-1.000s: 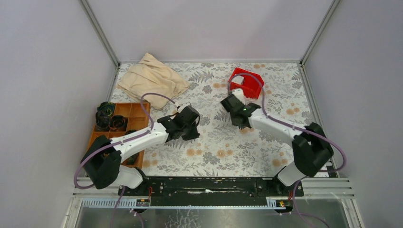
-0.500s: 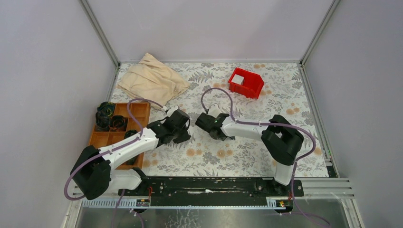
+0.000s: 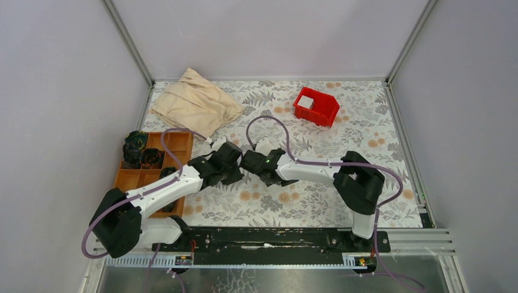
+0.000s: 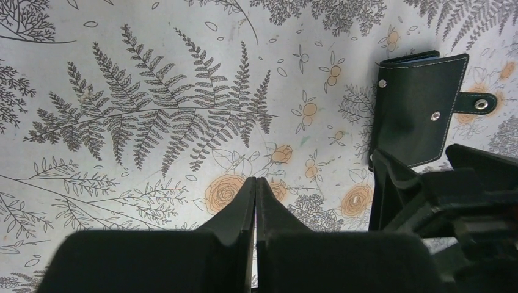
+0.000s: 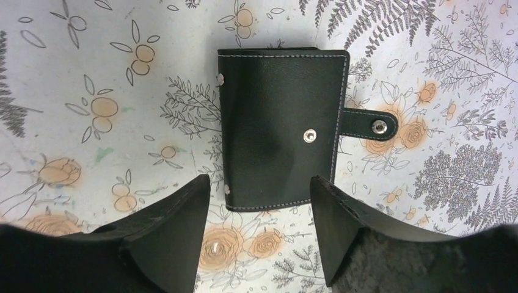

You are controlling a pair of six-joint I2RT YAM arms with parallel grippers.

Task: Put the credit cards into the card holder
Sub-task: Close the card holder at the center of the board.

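While its two fingers stand spread apart, the right pincer (image 5: 259, 183) hangs at the near end of the black wallet (image 5: 281, 128), gripping nothing. The wallet lies flat and folded on the flowered bench (image 5: 73, 73), with its clasp tab (image 5: 369, 126) unfastened and sticking out to one side. Just beside it, the left pincer (image 4: 255, 180) is closed tight with nothing between its fingers, and its tips are low over the bench. Both pincers are close together near the middle of the bench. Farther off, a red bin (image 3: 324, 110) sits toward the far right and a beige cloth (image 3: 195, 101) lies at the far left. A brown tray (image 3: 177, 143) with dark things in it sits along the left edge.
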